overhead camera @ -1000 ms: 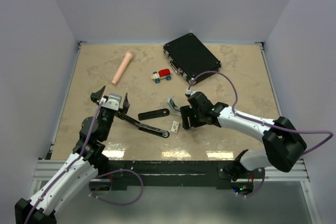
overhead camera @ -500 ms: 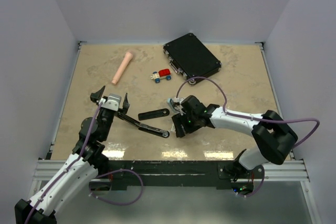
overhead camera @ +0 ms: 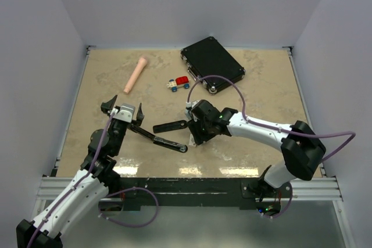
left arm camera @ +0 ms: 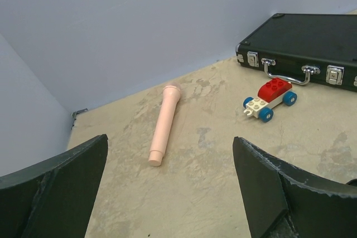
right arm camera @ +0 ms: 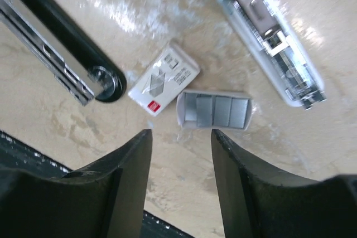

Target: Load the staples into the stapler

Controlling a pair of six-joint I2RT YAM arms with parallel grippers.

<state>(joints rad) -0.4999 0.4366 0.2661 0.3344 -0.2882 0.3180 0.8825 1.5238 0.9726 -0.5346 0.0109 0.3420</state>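
Staples point(right arm camera: 215, 110) lie flat at centre of my right wrist view, left end just beside the white box point(right arm camera: 164, 85). Bare table point(right arm camera: 184, 176) lies below them. Right gripper point(right arm camera: 181, 137) hovers there, fingers apart, empty. Black stapler point(right arm camera: 56, 54) is at upper left. Left gripper point(left arm camera: 167, 154) is spread wide, empty.

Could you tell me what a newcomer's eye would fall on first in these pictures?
The right gripper hangs open just above the staples, which lie beside a small white box near the middle of the table. An opened black stapler lies to its left, and a black case sits at the far edge.
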